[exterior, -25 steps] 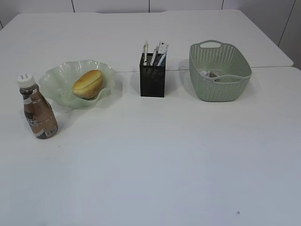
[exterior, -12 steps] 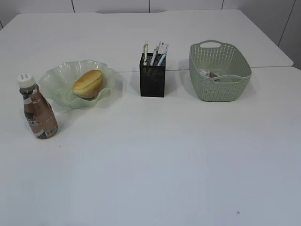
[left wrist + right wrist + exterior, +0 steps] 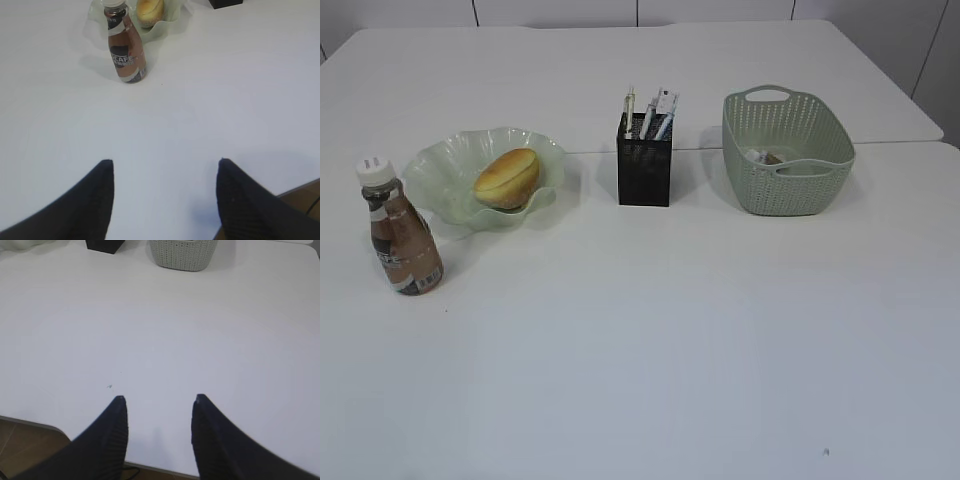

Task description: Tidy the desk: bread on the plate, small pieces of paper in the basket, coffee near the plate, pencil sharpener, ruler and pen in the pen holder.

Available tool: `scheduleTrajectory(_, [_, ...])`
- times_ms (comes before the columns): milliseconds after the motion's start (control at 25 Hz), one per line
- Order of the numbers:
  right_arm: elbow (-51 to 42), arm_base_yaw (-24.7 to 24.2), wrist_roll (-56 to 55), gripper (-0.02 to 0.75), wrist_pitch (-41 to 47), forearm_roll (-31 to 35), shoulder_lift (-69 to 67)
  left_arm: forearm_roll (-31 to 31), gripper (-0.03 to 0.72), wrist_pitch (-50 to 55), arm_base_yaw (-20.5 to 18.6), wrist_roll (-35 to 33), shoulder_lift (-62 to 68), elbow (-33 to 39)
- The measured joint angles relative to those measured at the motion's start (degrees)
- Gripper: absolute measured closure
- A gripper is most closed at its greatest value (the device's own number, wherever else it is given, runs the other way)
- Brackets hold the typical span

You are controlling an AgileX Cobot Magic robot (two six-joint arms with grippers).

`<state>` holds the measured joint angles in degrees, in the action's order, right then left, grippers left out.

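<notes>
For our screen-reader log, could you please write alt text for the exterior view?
A white table holds a brown coffee bottle beside a pale green plate with bread on it. To the right stand a black pen holder with pens and a green basket with paper scraps.

Table: plain white. Plate: translucent pale green. Bread: golden yellow, browner along top edge. Coffee bottle: brown contents, white cap, dark label band with pale lettering. Pen holder: black mesh; white and pale stems inside. Basket: muted sage green, perforated lattice walls. Left gripper fingers: black. Right gripper fingers: black, fine ribbed texture.
</notes>
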<state>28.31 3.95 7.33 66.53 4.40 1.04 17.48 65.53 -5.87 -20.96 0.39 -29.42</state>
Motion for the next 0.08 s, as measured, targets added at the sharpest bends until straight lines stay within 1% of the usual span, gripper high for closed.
scheduleTrajectory(80, [0.0, 0.0, 0.0, 0.394, 0.0, 0.0, 0.0, 0.0, 0.232, 0.0, 0.0, 0.0, 0.0, 0.0])
